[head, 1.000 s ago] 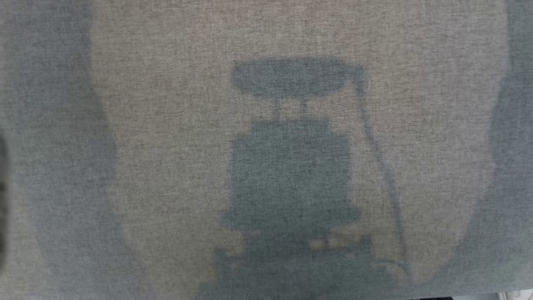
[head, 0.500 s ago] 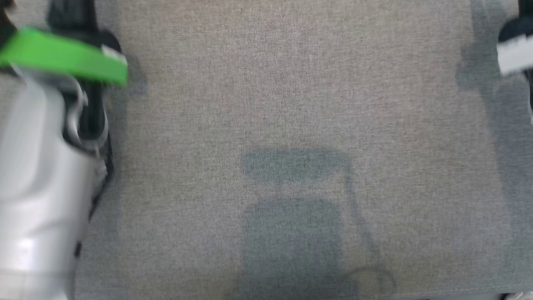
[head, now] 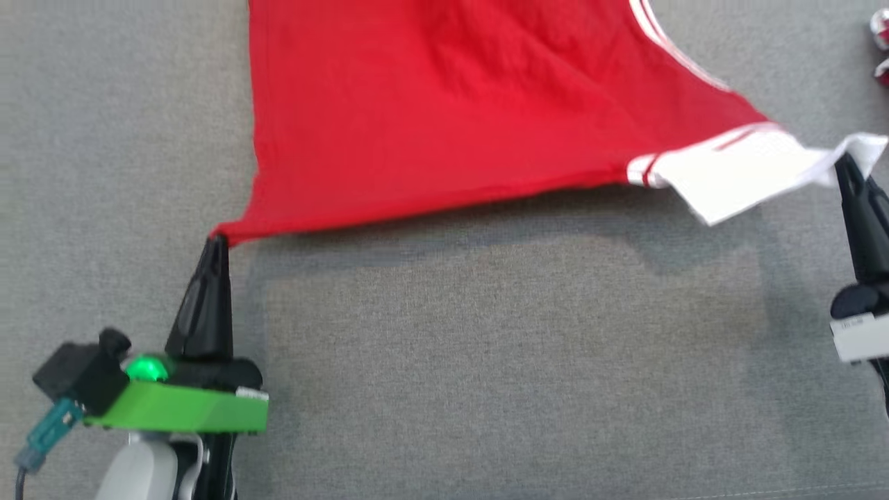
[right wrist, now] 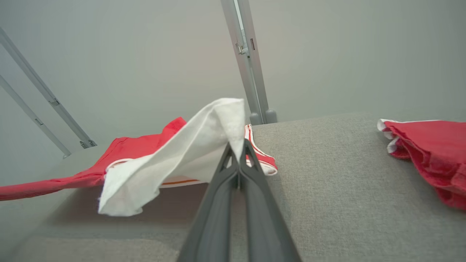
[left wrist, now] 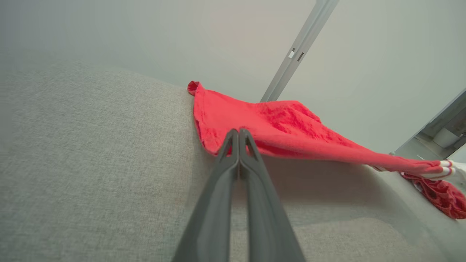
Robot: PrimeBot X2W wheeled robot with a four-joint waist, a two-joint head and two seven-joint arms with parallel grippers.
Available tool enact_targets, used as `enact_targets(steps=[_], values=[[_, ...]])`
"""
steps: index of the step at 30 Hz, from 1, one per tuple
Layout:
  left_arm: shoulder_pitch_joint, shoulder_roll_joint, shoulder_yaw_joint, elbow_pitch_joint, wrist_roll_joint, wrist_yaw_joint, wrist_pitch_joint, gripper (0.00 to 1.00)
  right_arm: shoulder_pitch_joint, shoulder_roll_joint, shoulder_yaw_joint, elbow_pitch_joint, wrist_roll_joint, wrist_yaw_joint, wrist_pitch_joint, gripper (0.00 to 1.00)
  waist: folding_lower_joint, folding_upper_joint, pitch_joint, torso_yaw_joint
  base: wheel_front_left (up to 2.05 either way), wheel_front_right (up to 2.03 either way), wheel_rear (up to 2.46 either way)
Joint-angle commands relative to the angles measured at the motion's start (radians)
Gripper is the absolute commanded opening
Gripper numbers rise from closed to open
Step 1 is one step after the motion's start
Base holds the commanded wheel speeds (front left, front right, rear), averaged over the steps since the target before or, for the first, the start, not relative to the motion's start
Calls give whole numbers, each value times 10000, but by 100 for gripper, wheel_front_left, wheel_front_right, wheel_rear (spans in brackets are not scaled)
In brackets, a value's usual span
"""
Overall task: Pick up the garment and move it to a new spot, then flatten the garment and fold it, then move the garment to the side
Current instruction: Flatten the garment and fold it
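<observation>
Head picture has changed since half a second ago: then it was bare grey fabric with a blurred arm at the edge, now the shirt and both grippers are in frame. That's the cloth moving, not the camera.

Left gripper (head: 217,243): fingers pressed together, pinching the very tip of a red corner. Right gripper (head: 844,161): also closed, on the edge of the white sleeve end (head: 736,173).

Red shirt (head: 444,104) is stretched between the two pinches. The near edge looks lifted, with shadow under it, and the rest trails away over the grey cushion (head: 486,361). A second red cloth (right wrist: 429,156) lies off to the right, apart from it.

Risks as I read them:
- Both bites are shallow, so more spreading tension could pull a corner out.
- White end is curled over, so it may land doubled unless drawn taut.
- Drifting right could drop it onto the other cloth.
</observation>
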Motion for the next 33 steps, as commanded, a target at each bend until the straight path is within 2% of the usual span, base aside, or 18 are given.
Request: enact_targets(steps=[1,6,8,11,20,23,28,33], values=[[370,19,79,-153,88,36,-29,0,411,89,-186,-199,-103,-3,111,0,1,0,-995,38,0,0,0],[1319,-63,197,-518,184,137,-29,0,1665,530,-859,-802,-498,-3,705,0,1,0,-1321,114,0,0,0],[1562,19,151,-462,474,219,-28,0,2056,690,-846,-850,-715,-3,855,0,1,0,-1414,139,0,0,0],[2087,-162,53,-457,432,242,-26,0,2671,882,-744,-817,-917,-3,1031,0,1,0,-1460,170,0,0,0],[3684,-422,-353,-867,357,570,127,0,4190,711,-994,-1086,-781,-3,1373,0,1,0,-961,441,0,0,0],[3497,-368,-356,-1063,356,612,225,0,4121,523,-1163,-1278,-690,-3,1533,0,1,0,-680,504,0,0,0],[2581,-112,-281,-1355,430,696,713,0,3066,284,-943,-1371,-504,-3,2034,0,1,0,-322,442,0,0,0],[1470,130,-205,-1516,544,887,1351,0,1463,108,-706,-717,-338,-2,2546,0,1,0,-32,344,0,0,0]])
